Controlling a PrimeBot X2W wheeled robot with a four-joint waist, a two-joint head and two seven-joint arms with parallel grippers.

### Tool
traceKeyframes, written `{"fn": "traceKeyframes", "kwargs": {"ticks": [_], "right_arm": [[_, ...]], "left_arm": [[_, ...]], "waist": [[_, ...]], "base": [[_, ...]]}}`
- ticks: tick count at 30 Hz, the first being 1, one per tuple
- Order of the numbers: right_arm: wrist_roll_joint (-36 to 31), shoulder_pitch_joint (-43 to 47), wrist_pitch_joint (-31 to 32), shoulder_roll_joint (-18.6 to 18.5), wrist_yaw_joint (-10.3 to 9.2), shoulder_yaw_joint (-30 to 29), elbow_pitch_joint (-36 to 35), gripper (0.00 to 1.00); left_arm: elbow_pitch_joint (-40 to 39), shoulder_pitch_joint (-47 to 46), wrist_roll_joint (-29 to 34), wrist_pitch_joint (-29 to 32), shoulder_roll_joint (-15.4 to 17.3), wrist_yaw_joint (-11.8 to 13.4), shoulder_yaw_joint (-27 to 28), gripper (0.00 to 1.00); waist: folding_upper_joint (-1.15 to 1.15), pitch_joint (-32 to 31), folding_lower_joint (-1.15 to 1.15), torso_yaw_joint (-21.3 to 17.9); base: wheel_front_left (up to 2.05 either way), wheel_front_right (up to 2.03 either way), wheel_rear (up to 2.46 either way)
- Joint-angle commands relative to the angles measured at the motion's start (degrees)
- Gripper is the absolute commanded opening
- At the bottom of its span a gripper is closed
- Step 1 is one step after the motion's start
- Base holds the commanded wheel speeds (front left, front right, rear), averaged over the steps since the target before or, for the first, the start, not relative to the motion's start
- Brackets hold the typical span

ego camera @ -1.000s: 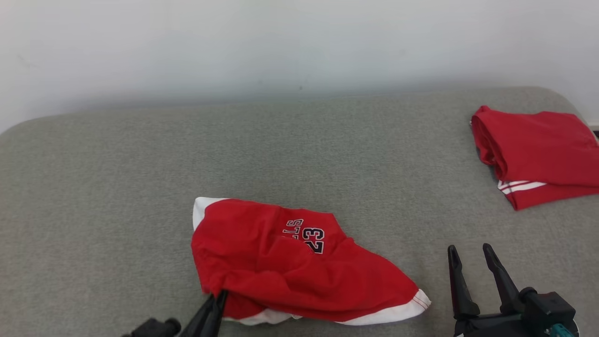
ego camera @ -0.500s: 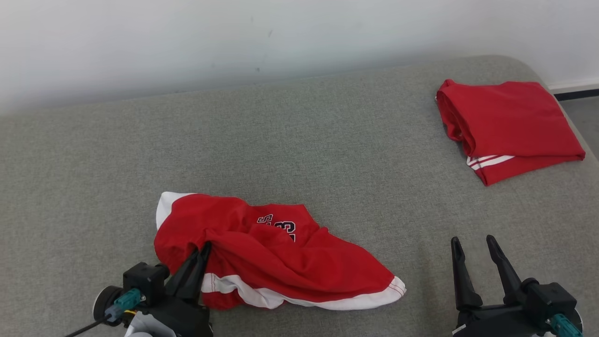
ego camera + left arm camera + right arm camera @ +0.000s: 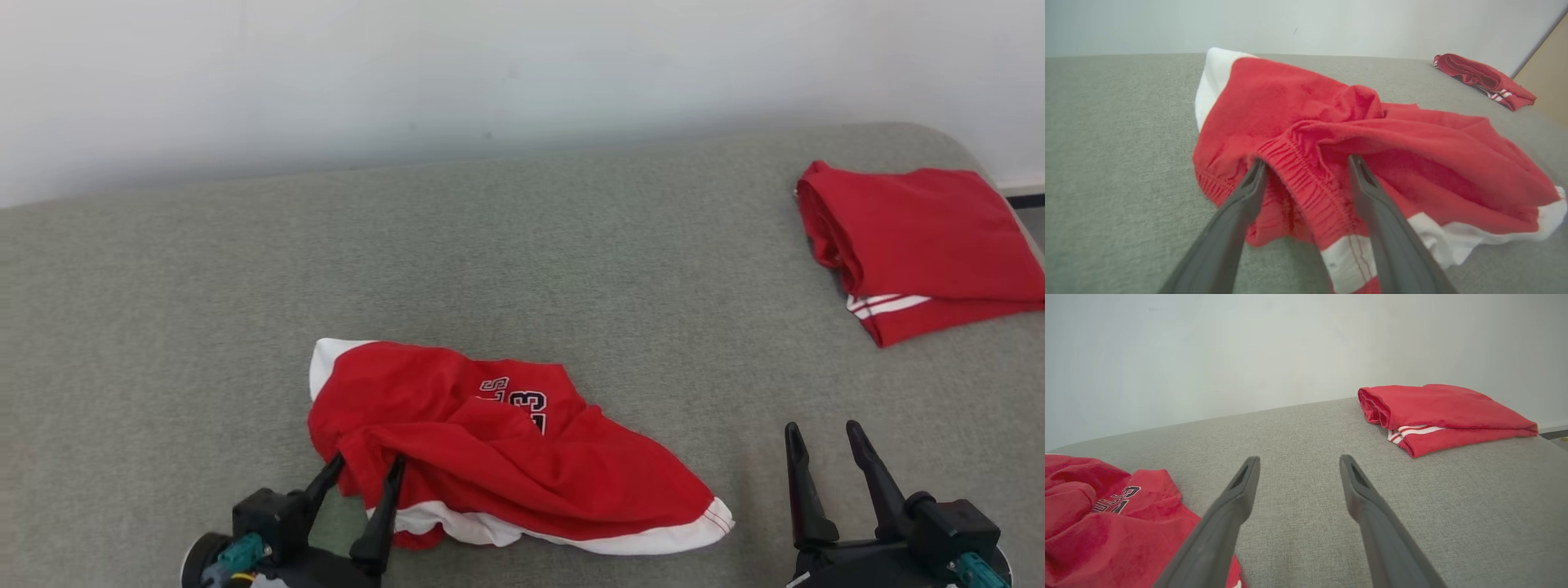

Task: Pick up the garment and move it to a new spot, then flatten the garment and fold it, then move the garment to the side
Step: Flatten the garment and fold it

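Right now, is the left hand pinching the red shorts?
No, the left hand is open, fingers spread around a fold of red shorts.

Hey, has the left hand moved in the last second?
Yes: the left hand opened and edged toward the wall, judged against the folded garment.

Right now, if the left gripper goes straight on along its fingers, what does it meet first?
The red garment: the left gripper stands open with the elastic waistband bunched between its fingers, so it would likely push into that fold at once.
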Motion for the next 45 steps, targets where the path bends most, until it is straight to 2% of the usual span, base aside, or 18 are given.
{"fn": "traceKeyframes", "kwargs": {"ticks": [1, 9, 16, 26, 31, 39, 45], "right_arm": [[0.23, 0.80, -0.26, 0.25, -0.15, 0.06, -0.06, 1.00], [0.63, 2.20, -0.26, 0.72, -0.15, -0.05, 0.15, 1.00], [0.71, 2.62, -0.27, 0.73, -0.15, -0.14, 0.25, 1.00], [0.86, 3.77, -0.26, -0.02, -0.15, -0.37, -0.96, 1.00], [0.63, 4.85, -0.26, -0.59, -0.15, -0.21, -2.14, 1.00], [0.83, 6.75, -0.26, -1.36, -0.15, -0.11, -3.92, 1.00], [0.68, 7.43, -0.26, -1.77, -0.15, 0.51, -3.79, 1.00]], "left_arm": [[-1.15, 1.92, 0.44, -0.17, -0.36, 0.11, 0.64, 1.00], [-6.49, 9.82, 1.95, -0.17, -1.43, 0.11, 3.35, 1.00], [-9.82, 14.62, 3.22, -0.17, -2.11, 0.11, 8.61, 1.00], [-20.10, 19.84, 8.47, -0.16, -4.17, 0.11, 21.44, 1.00], [-23.12, 21.42, 10.73, -0.16, -5.34, 0.11, 25.65, 1.00], [-25.13, 22.10, 11.32, -0.16, -3.86, 0.11, 27.27, 1.00], [-24.81, 22.86, 11.44, -0.16, -3.01, 0.11, 26.37, 1.00]], "waist": [[-0.01, -1.24, 0.00, 1.90], [-0.01, -3.66, 0.00, 5.15], [-0.01, -5.14, 0.00, 6.21], [-0.01, -6.47, 0.00, 5.59], [-0.01, -6.98, 0.00, 4.82], [-0.01, -7.69, 0.00, 4.27], [-0.01, -8.02, 0.00, 4.25]], "base": [[0.00, 0.00, 0.00], [0.00, 0.00, 0.00], [0.00, 0.00, 0.00], [0.00, 0.00, 0.00], [0.00, 0.00, 0.00], [0.00, 0.00, 0.00], [0.00, 0.00, 0.00]]}}
